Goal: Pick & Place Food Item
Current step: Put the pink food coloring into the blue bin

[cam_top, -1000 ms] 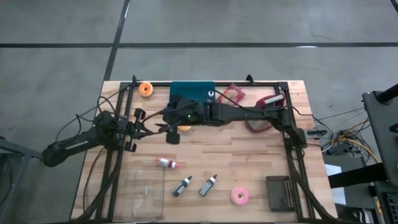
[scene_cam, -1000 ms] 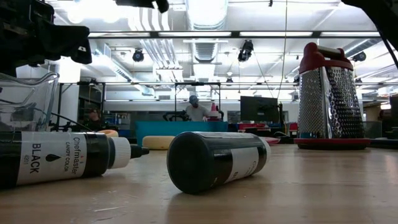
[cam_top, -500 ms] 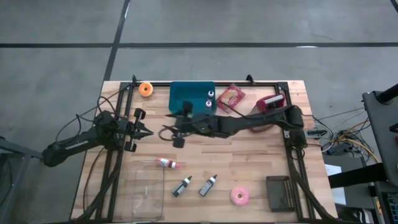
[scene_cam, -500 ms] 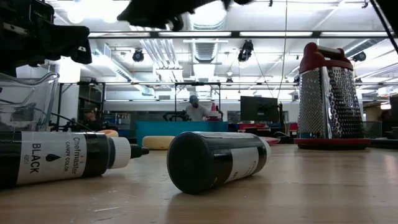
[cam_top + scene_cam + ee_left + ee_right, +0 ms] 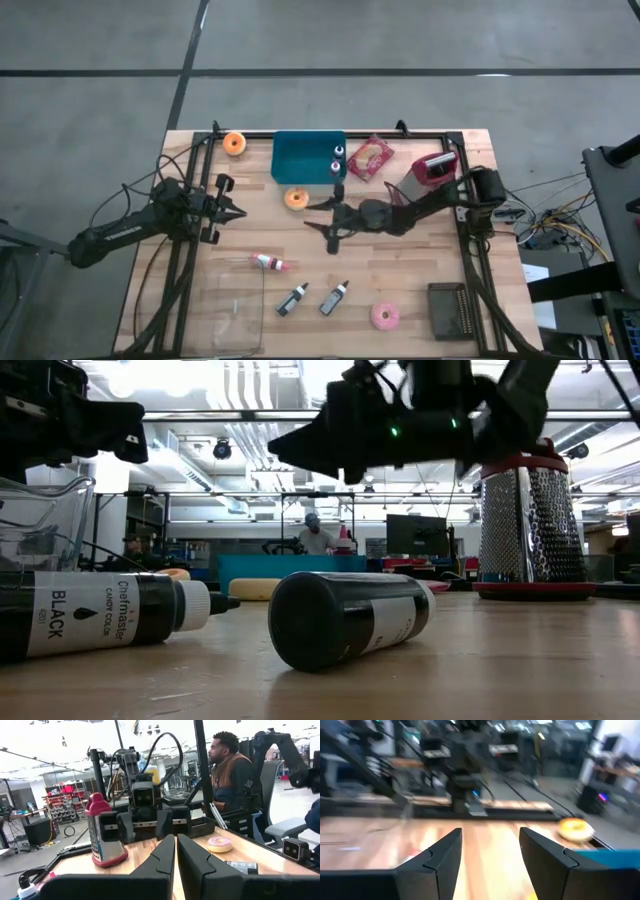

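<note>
A yellow-glazed donut (image 5: 295, 198) lies flat on the wooden table just in front of the teal tray (image 5: 308, 157); it also shows in the right wrist view (image 5: 576, 829). My right gripper (image 5: 326, 222) hovers open to the right of that donut, pointing level toward the table's left, with nothing between its fingers (image 5: 442, 854). It hangs above the table in the low view (image 5: 285, 448). An orange donut (image 5: 235, 143) lies at the far left and a pink one (image 5: 384, 315) at the near right. My left gripper (image 5: 230, 209) waits shut at the left side (image 5: 175, 851).
A red-topped grater (image 5: 432, 168) and a red packet (image 5: 370, 157) stand at the far right. Two black bottles (image 5: 292, 298) (image 5: 335, 297), a pink-tipped bottle (image 5: 268, 262), a clear container (image 5: 238, 305) and a dark box (image 5: 455, 310) sit near the front. A person sits beyond the table (image 5: 230, 770).
My right gripper has drawn back toward the table's right edge from over the yellow donut and has sunk lower, levelling out. The donut, half hidden under it before, now lies uncovered in the same spot. Its fingers stay open.
</note>
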Action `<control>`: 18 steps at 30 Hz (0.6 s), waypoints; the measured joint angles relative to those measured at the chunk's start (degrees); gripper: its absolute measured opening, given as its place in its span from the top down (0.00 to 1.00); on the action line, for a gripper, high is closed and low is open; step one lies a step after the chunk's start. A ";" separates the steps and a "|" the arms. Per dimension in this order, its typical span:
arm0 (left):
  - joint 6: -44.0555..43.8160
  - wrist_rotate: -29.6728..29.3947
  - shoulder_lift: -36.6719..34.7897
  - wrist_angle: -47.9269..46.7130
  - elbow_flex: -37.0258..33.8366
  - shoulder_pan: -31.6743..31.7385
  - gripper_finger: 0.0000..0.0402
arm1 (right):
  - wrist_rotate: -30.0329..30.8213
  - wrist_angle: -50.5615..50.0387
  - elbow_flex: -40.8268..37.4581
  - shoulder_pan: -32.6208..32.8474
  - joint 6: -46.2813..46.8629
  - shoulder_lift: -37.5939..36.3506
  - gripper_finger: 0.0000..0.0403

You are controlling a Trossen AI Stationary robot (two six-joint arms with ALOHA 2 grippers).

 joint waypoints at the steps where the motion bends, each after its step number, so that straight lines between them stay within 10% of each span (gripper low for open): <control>1: 0.00 0.02 0.02 -0.25 0.00 -0.01 0.94 | -2.47 2.20 -0.80 -0.03 -0.60 1.05 0.52; 18: 0.01 -0.04 0.62 -1.00 0.00 -0.03 0.94 | 0.06 7.13 15.16 5.66 2.49 23.06 0.52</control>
